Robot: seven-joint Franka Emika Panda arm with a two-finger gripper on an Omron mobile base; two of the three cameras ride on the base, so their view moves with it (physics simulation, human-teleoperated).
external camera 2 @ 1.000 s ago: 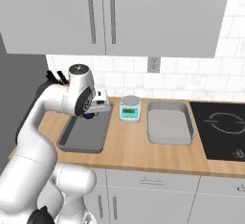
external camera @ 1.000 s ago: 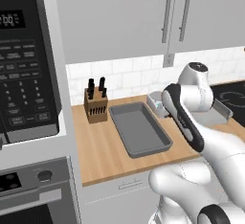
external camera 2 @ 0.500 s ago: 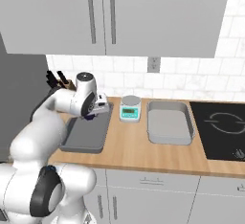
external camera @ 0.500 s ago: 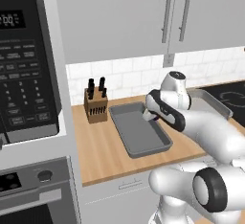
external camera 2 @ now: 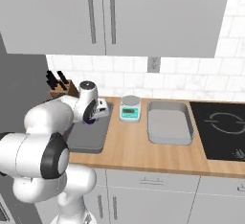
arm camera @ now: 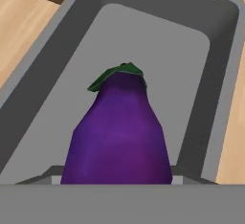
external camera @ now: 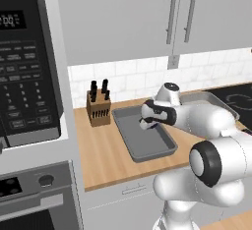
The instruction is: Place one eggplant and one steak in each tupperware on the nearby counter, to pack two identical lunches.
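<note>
Eggplant [arm camera: 118,132], purple with a green cap, sits in the pincer, its fat end at the fingers and its stem end pointing away over the floor of a grey tub [arm camera: 158,41]. The finger tips themselves show on either side of it in the hand view, and the grip is read from how the fruit hangs straight out from the hand above the tub floor; whether it touches that floor I cannot tell. From the left base view the pincer [external camera: 145,122] hangs over the middle of the left tub [external camera: 147,148], which lies on the wooden worktop [external camera: 103,160] just right of a knife block [external camera: 98,108]. A second grey tub [external camera: 216,101] stands farther right, partly behind the arm, next to the black stovetop [external camera: 238,96]. From the right base view the pincer [external camera 2: 98,114] is over the far part of the left tub [external camera 2: 91,141], with the knife block [external camera 2: 60,86] at the far left by the wall. A small green scale [external camera 2: 130,109] stands between the two tubs, near the tiled wall, and the right tub [external camera 2: 168,125] lies just left of the stovetop [external camera 2: 225,132]. A microwave [external camera: 27,67] fills the left side of the left base view, with an oven [external camera: 34,194] under it. Pale grey cabinets [external camera 2: 110,15] hang above the worktop [external camera 2: 143,158].
</note>
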